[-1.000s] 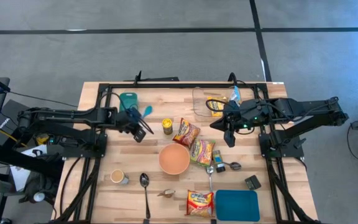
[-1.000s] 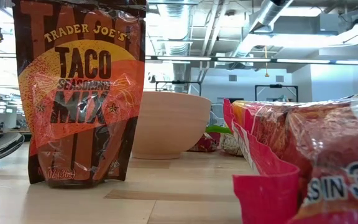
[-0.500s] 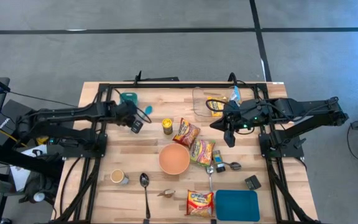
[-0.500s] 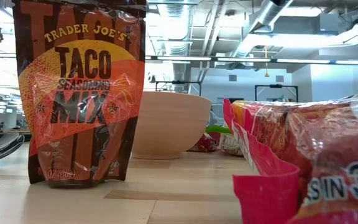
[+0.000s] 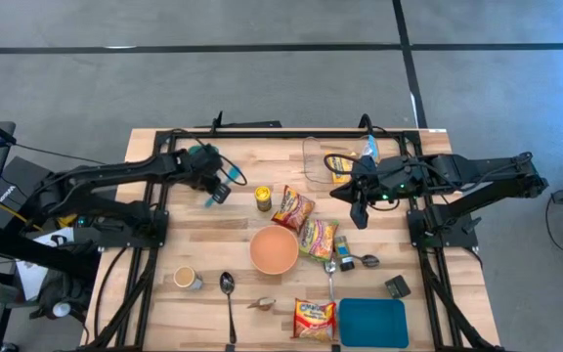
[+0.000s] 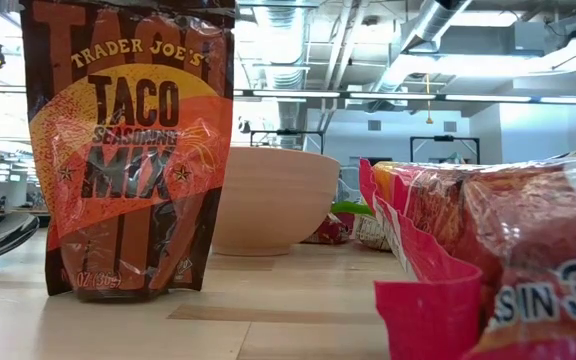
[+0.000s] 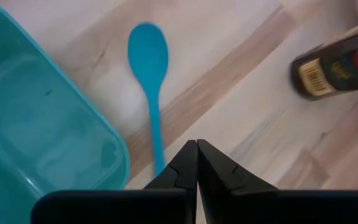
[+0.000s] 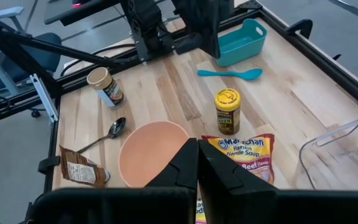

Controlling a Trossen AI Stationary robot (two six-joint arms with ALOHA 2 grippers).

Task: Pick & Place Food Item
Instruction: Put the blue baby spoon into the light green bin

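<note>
Both jaws shut, empty; left gripper [image 5: 215, 195] over blue spoon [image 7: 149, 88].

Overhead, table-level, two wrist views; shared bowl [image 5: 274, 250]

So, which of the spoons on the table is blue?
The plastic spoon beside the teal box, just ahead of the left gripper. The other three are metal.

teal bin [image 5: 201, 154] | blue spoon [image 7: 149, 81] | metal spoon [image 5: 228, 298] | blue tray [image 5: 372, 324]
</note>
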